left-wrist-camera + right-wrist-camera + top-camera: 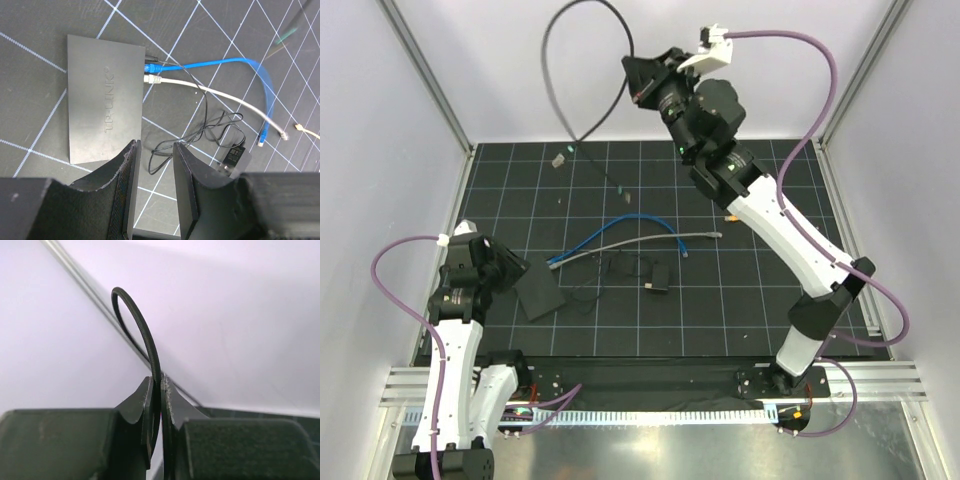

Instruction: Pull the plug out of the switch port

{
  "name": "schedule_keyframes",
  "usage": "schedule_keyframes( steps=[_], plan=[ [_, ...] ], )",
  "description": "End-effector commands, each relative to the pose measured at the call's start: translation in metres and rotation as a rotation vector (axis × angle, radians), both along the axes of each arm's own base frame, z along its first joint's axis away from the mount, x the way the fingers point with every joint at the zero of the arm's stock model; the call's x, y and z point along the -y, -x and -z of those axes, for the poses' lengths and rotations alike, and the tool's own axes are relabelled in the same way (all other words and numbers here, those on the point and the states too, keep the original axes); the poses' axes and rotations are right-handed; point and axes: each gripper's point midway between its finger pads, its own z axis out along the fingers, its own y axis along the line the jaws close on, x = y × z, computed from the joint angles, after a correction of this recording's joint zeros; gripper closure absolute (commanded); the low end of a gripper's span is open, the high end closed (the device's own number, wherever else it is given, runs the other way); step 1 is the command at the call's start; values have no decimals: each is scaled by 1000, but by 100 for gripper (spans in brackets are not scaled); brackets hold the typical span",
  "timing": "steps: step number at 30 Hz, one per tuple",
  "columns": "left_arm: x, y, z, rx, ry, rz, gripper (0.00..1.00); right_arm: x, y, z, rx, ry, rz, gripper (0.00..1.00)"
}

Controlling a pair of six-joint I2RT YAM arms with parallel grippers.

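The switch (540, 291) is a flat black box on the grid mat at the left; in the left wrist view (105, 100) it reads TP-LINK. A blue plug (150, 67), a white plug (153, 79) and a thin black lead (154, 59) sit in its sockets. My left gripper (514, 275) hovers over the switch's near end, open and empty (155, 145). My right gripper (633, 78) is raised high at the back, shut (161, 382) on a dark grey cable (145, 335) that loops above it (552, 60).
The blue cable (632, 221) and white cable (620, 247) trail right across the mat. A small black power adapter (660, 278) lies mid-mat on its tangled lead. The dark cable's ends hang to the mat (558, 158). A small orange piece (732, 217) lies to the right.
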Motion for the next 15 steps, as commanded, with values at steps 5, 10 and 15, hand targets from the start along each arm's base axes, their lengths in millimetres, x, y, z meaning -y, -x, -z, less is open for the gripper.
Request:
schedule_keyframes(
  steps=[5, 10, 15],
  plan=[
    [0, -3, -11, 54, -19, 13, 63, 9, 55, -125, 228, -224, -189, 99],
    [0, -2, -13, 65, -22, 14, 63, 51, 65, -135, 238, -154, -39, 99],
    [1, -2, -13, 65, -17, 18, 63, 95, 63, -99, 166, 3, 165, 99]
  ],
)
